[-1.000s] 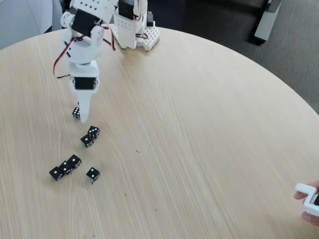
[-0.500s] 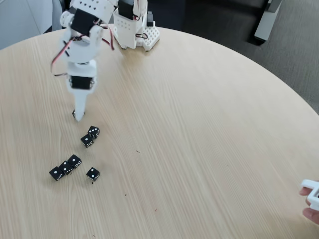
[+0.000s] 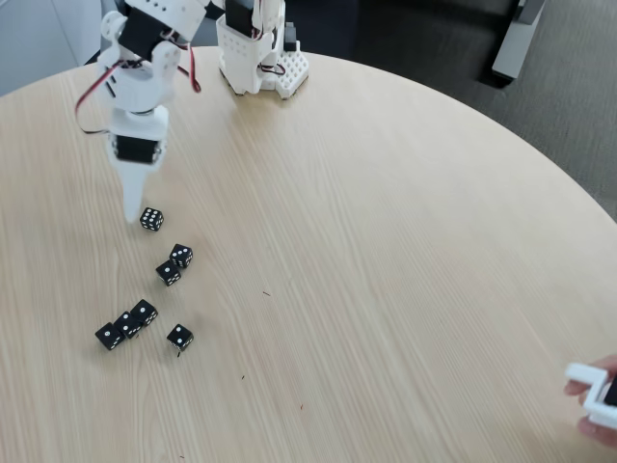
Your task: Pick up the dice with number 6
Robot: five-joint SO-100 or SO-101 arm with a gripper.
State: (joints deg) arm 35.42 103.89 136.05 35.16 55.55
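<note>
My white gripper (image 3: 132, 214) hangs point-down over the left part of the round table. Its fingers look closed into one narrow tip with nothing between them. Just right of that tip, apart from it, lies a tiny black die (image 3: 151, 219) whose faces are crowded with white pips; I take it for the dice with number 6, though the pips are too small to count surely. Below it lie two more black dice (image 3: 180, 256) (image 3: 169, 273) side by side.
Further down the table are a row of three black dice (image 3: 126, 324) and a single one (image 3: 179, 337). The arm's white base (image 3: 258, 53) stands at the table's far edge. A person's hand holding a white part (image 3: 596, 394) is at the lower right corner.
The gripper has swung left and a little up, from in front of the top die to its left side. That die now lies uncovered. The hand at lower right shifted slightly.
</note>
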